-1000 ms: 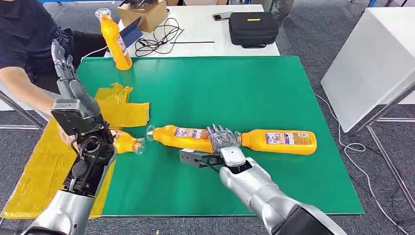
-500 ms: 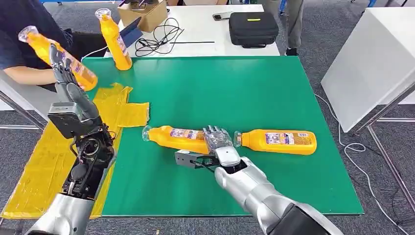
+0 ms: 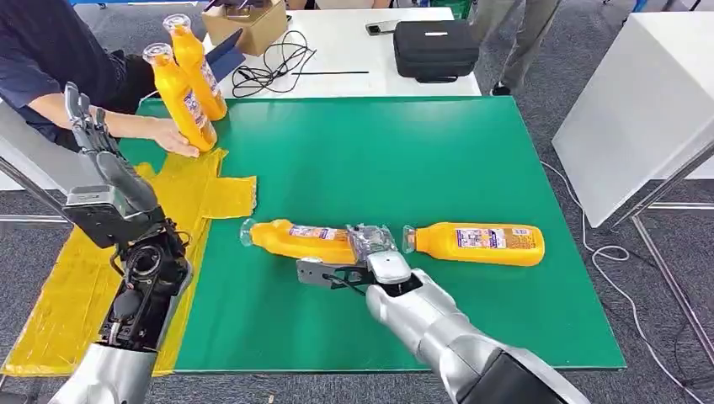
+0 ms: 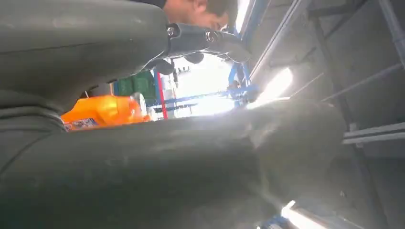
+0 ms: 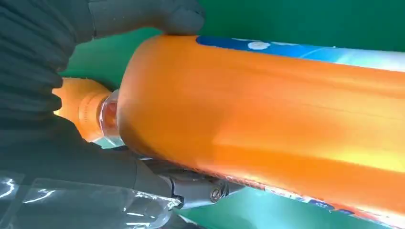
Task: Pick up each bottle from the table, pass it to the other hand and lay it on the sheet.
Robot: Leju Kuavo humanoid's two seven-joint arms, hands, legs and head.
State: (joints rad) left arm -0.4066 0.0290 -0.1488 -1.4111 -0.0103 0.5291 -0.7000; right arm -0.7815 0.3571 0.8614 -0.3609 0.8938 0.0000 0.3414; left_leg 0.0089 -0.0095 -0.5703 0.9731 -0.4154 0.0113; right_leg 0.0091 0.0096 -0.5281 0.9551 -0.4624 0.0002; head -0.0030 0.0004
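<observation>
While the right robot hand (image 3: pixel 370 241) is closed around the thick end of a lying orange bottle (image 3: pixel 296 237), that bottle is seen flat on the green worktop (image 3: pixel 404 151), its clear cap pointing toward the yellow sheet (image 3: pixel 202 189). In the right wrist view the thumb (image 5: pixel 157 16) is pressed on one side of the orange body (image 5: pixel 267 109) and the fingers are wrapped under the other. A second lying bottle (image 3: pixel 476 242) is found just beside that hand, its cap end near the fingers, well apart from the sheet. The left robot hand (image 3: pixel 84 118) is raised above the worktop's left edge with its fingers extended upward and nothing held in them; in the left wrist view the fingers (image 4: pixel 210 40) are seen apart, with an orange bottle (image 4: pixel 102 112) visible past them. At the far left corner, two bottles are stood upright: one (image 3: pixel 179 99) is gripped near its base by a person's hand (image 3: pixel 173 136) at the edge of the sheet, and the other (image 3: pixel 198 67) is stood just behind it. Beyond the green surface, a white table (image 3: pixel 354 59) is seen carrying a black case (image 3: pixel 436 49), a cardboard box (image 3: pixel 248 21) and a loose cable (image 3: pixel 274 67).
</observation>
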